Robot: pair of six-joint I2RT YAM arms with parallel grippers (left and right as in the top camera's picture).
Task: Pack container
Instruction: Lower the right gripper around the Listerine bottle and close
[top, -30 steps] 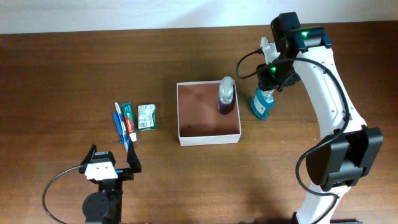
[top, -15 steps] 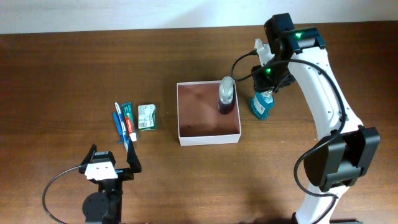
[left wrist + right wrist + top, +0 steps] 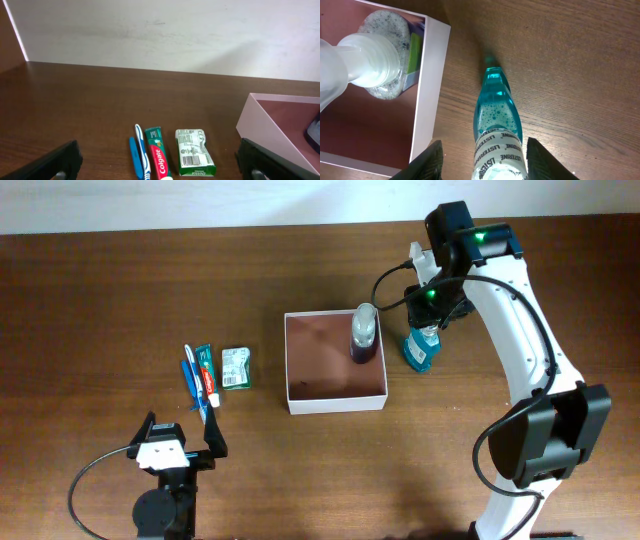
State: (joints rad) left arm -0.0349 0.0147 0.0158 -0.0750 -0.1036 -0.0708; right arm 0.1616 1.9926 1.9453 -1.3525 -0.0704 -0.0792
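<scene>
the container (image 3: 337, 402) sits mid-table, a clear bottle (image 3: 364, 332) upright in its far right corner. just beside its right wall, the right gripper (image 3: 487, 162) straddles the mouthwash bottle (image 3: 496, 120), jaws spread, apparently unclamped; the left gripper (image 3: 182, 432) idles open. risk: off-centre closure could tip the mouthwash bottle against the wall.

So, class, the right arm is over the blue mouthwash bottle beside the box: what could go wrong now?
The right gripper straddles the mouthwash bottle, jaws open; closing off-centre could tip it.
The dark bottle in the container stands by the wall nearest the mouthwash, so lifting it across may knock that over.
</scene>
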